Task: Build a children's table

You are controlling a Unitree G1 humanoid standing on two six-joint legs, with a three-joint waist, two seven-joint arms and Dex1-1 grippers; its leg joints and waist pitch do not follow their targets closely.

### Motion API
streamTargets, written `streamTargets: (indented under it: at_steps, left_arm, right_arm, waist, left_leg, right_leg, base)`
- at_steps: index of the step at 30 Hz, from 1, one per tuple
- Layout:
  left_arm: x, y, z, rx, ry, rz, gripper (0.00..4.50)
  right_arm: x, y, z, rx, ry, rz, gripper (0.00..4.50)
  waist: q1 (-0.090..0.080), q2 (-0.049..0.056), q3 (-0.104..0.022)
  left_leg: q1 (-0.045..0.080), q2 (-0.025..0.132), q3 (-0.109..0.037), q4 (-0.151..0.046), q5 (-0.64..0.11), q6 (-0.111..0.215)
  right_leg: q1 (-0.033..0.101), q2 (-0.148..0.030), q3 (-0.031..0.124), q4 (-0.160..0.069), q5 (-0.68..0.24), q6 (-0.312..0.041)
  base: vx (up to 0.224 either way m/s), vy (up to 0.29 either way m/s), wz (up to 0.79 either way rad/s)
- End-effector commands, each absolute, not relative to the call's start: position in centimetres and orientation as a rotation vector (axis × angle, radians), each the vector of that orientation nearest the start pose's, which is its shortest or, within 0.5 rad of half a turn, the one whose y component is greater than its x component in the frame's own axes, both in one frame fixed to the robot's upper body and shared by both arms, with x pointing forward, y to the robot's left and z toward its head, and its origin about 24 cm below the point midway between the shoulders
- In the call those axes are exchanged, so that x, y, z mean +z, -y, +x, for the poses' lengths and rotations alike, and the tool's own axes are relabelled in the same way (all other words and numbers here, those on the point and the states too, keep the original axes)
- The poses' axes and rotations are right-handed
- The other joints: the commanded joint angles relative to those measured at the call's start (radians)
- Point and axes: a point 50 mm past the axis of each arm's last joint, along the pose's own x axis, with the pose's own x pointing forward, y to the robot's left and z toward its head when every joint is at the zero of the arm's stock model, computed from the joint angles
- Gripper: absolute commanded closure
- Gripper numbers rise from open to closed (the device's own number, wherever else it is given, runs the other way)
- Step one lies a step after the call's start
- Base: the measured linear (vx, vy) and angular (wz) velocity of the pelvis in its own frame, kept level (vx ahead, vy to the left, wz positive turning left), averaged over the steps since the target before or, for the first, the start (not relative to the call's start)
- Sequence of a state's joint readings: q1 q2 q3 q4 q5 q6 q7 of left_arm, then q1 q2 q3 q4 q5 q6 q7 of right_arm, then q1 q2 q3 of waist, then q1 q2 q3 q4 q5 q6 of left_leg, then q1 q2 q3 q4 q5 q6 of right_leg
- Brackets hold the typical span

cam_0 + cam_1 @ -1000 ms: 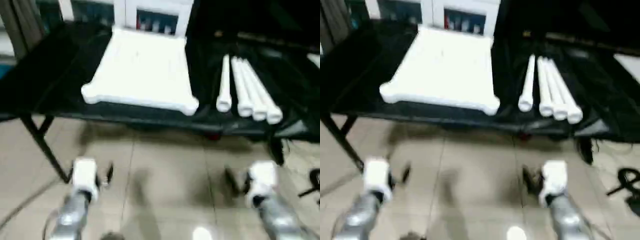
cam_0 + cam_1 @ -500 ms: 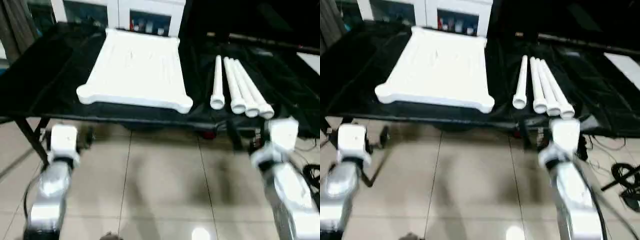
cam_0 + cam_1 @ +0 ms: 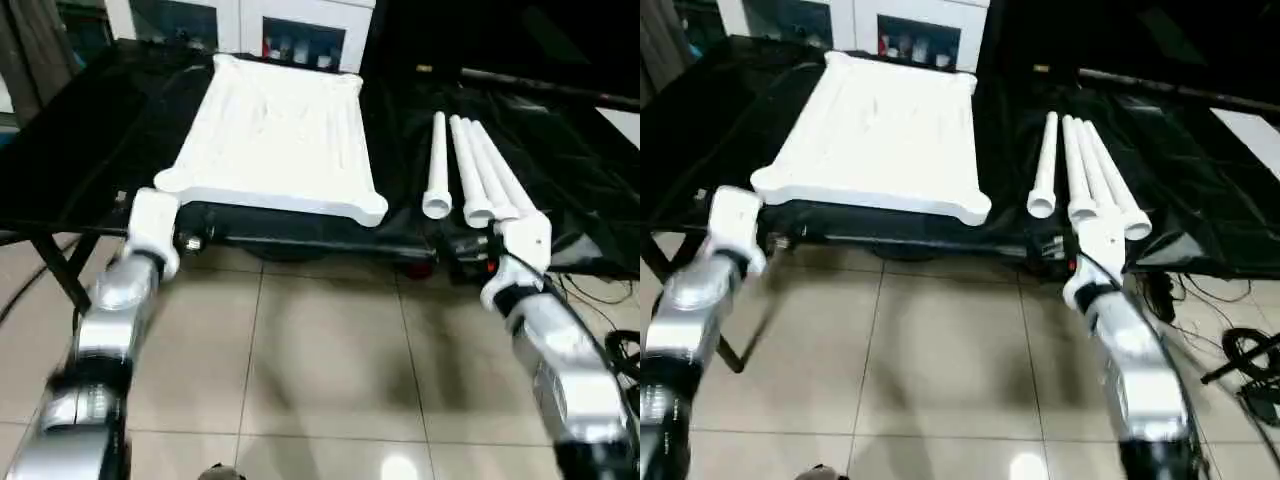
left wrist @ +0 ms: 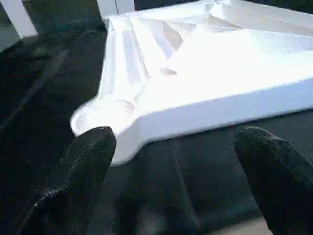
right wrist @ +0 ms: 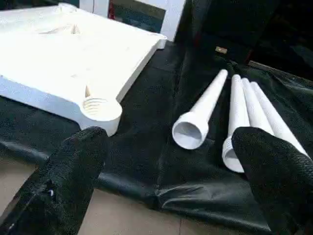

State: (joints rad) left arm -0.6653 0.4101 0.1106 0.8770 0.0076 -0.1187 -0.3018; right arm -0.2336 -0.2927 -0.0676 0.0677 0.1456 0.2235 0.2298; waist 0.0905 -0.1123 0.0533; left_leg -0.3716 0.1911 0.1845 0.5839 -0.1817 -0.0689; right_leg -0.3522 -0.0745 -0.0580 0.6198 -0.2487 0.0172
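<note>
The children's table lies in parts on the black-cloth work table [image 3: 90, 150]. Its white top [image 3: 275, 130] rests ribbed side up, with a round threaded socket [image 5: 98, 105] at the near corner. To the right, several white tubular legs [image 3: 470, 165] lie side by side, open ends toward me. My left gripper [image 4: 176, 139] is open at the work table's front edge, facing the top's near-left corner [image 4: 105, 115] without touching it. My right gripper [image 5: 171, 137] is open just short of the legs' near ends [image 5: 188, 132], holding nothing.
The work table's front edge drops to a tiled floor [image 3: 320, 370]. A dark metal table leg [image 3: 60, 270] stands at the left. Black cables [image 3: 620, 350] lie on the floor at the right. White cabinets [image 3: 300, 40] stand behind the table.
Both arms have risen from low over the floor and reached forward to the work table's front edge, the left toward the top's corner, the right toward the legs. Both stayed open.
</note>
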Motion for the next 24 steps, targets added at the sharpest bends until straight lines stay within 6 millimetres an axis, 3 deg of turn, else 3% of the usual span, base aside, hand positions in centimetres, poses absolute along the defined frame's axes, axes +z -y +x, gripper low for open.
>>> streamTargets:
  at_steps: [1, 5, 6, 8, 12, 17, 21, 22, 24]
  left_arm:
    - [8.5, -24.2, 36.7, -0.135, -0.115, 0.329, 0.07]
    - [8.0, -24.4, 37.0, -0.078, -0.124, 0.379, 0.07]
    - [8.0, -24.6, 37.0, -0.050, -0.118, 0.383, 0.07]
    - [7.9, -24.9, 37.0, 0.021, -0.104, 0.392, 0.07]
    - [8.2, -26.5, 36.4, 0.369, 0.002, 0.368, 0.07]
    - [8.0, -26.6, 36.6, 0.347, -0.043, 0.277, 0.07]
    - [9.0, -23.3, 38.1, 0.008, -0.077, 0.214, 0.07]
    - [9.0, -23.3, 38.1, 0.008, -0.077, 0.214, 0.07]
    - [10.6, -20.7, 38.1, -0.146, -0.005, 0.155, 0.07]
  right_arm:
    - [7.9, 20.5, 29.9, 0.179, -0.066, -0.145, 0.00]
    - [7.3, 20.3, 30.1, 0.199, -0.079, -0.169, 0.00]
    - [7.2, 20.2, 30.0, 0.200, -0.080, -0.172, 0.00]
    - [7.1, 20.3, 30.0, 0.197, -0.084, -0.169, 0.00]
    - [6.5, 20.8, 29.7, 0.164, -0.106, -0.160, 0.00]
    - [6.4, 20.5, 29.6, 0.176, -0.105, -0.157, 0.00]
    - [6.6, 20.1, 29.8, 0.179, -0.106, -0.144, 0.00]
    - [6.6, 20.1, 29.8, 0.179, -0.106, -0.144, 0.00]
    - [7.0, 19.9, 29.7, 0.172, -0.099, -0.101, 0.00]
  waist:
    - [0.006, 0.012, -0.060]
    - [0.009, 0.011, -0.062]
    - [0.010, 0.024, -0.063]
    - [0.009, 0.019, -0.063]
    - [0.013, 0.013, -0.062]
    - [0.016, 0.011, -0.059]
    - [0.028, 0.018, -0.056]
    - [0.030, 0.018, -0.056]
    - [0.036, 0.020, -0.057]
  left_leg:
    - [0.032, 0.047, -0.019, -0.064, -0.032, 0.026]
    - [0.028, 0.046, -0.019, -0.060, -0.025, 0.040]
    - [0.029, 0.047, -0.021, -0.061, -0.034, 0.036]
    - [0.030, 0.048, -0.021, -0.061, -0.047, 0.035]
    - [0.028, 0.053, -0.024, -0.062, -0.098, 0.034]
    - [0.031, 0.050, -0.021, -0.063, -0.097, 0.020]
    - [0.039, 0.051, -0.017, -0.066, -0.105, 0.003]
    - [0.038, 0.053, -0.018, -0.068, -0.119, -0.006]
    - [0.033, 0.059, -0.023, -0.073, -0.131, -0.025]
  right_leg:
    - [0.022, -0.075, 0.047, -0.047, 0.166, -0.184]
    - [0.027, -0.076, 0.048, -0.044, 0.190, -0.193]
    - [0.027, -0.078, 0.048, -0.042, 0.193, -0.194]
    - [0.027, -0.077, 0.047, -0.044, 0.195, -0.194]
    - [0.029, -0.079, 0.047, -0.048, 0.155, -0.187]
    - [0.021, -0.077, 0.047, -0.051, 0.089, -0.190]
    - [0.011, -0.079, 0.048, -0.054, 0.060, -0.203]
    - [0.012, -0.079, 0.047, -0.053, 0.066, -0.206]
    - [0.021, -0.088, 0.044, -0.045, 0.092, -0.220]
  base:
    - [0.000, 0.000, 0.00]
    - [0.000, 0.000, 0.00]
    - [0.000, 0.000, 0.00]
    - [0.000, 0.000, 0.00]
    - [0.000, 0.000, 0.00]
    - [0.000, 0.000, 0.00]
    - [0.000, 0.000, 0.00]
    - [0.000, 0.000, 0.00]
    - [0.000, 0.000, 0.00]
